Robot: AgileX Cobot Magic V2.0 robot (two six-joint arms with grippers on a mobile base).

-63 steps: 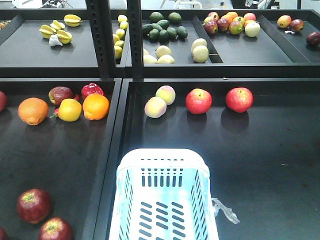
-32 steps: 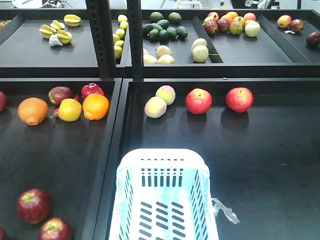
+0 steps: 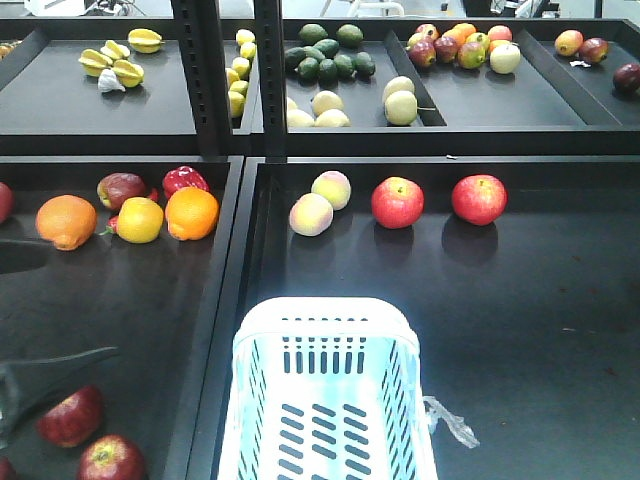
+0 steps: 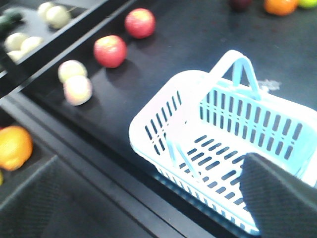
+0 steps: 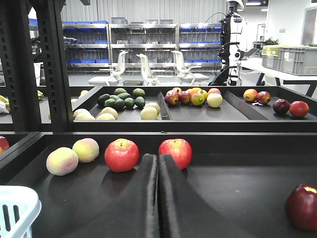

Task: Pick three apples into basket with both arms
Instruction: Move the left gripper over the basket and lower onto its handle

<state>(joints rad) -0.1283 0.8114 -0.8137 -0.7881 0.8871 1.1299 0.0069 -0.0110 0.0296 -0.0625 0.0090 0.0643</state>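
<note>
Black tiered display shelving (image 3: 520,300) fills the foreground, its shallow trays split by raised dividers and carried on dark slotted uprights (image 3: 205,80). Beyond it, across a smooth grey floor (image 5: 94,79), a few white office chairs (image 5: 148,67) stand before long metal racks (image 5: 143,37) lined in blue, with a pale corrugated wall (image 5: 148,10) behind them. Off to the right a grey crate (image 5: 292,55) sits on a table (image 5: 255,63) under a bright ceiling light (image 5: 253,3).

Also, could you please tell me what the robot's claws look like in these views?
Only the fingers show. The right claw has two long, matte black fingers that narrow towards rounded tips. The left claw's fingers are broad, dark grey-black slabs with a fine dotted texture. No cables, housings or markings are in view.
</note>
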